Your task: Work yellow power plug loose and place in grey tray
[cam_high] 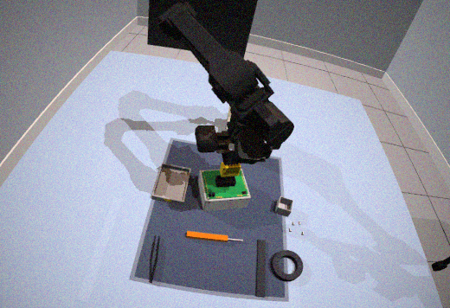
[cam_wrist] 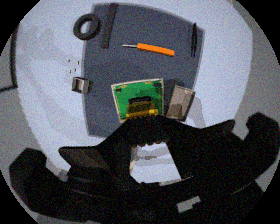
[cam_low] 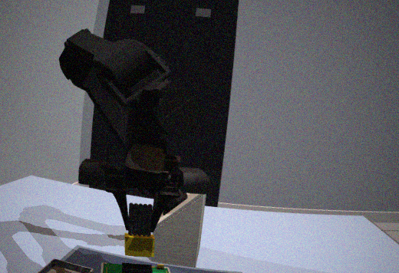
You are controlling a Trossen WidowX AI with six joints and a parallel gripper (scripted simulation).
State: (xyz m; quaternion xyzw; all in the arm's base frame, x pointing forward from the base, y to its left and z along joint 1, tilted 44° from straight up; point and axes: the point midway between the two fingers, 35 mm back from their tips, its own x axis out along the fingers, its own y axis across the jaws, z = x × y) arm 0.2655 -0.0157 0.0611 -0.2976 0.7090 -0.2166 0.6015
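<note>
Orange screwdriver (cam_high: 207, 235) (cam_wrist: 156, 49) lies nearest, between side edges of counter (cam_high: 78, 213) (cam_low: 245, 235) (cam_wrist: 231, 60). Beyond: green board (cam_high: 209, 177) (cam_low: 111, 268) (cam_wrist: 123, 102); grey tray (cam_high: 173, 192) (cam_low: 69, 268) (cam_wrist: 185, 95) beside it, toward counter's left edge in top view. Pincer (cam_high: 230, 161) (cam_low: 141, 228) (cam_wrist: 143, 119) grips yellow plug (cam_high: 230, 170) (cam_low: 140, 245) (cam_wrist: 142, 111), raised clear above black socket (cam_high: 225, 181) (cam_low: 136, 268) (cam_wrist: 142, 100).

1 screwdriver (cam_high: 207, 236) (cam_wrist: 155, 49), 1 blk ring (cam_high: 273, 271) (cam_wrist: 77, 29), 4 tiny bits (cam_high: 290, 230), 2 open containers, approx.

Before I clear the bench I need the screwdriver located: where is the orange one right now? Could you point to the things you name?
In the top view, the orange screwdriver (cam_high: 207, 236) (cam_wrist: 156, 49) lies on the dark mat (cam_high: 195, 265) (cam_wrist: 146, 25), below the circuit board (cam_high: 199, 182) (cam_wrist: 122, 95), with the tweezers left of it.
</note>
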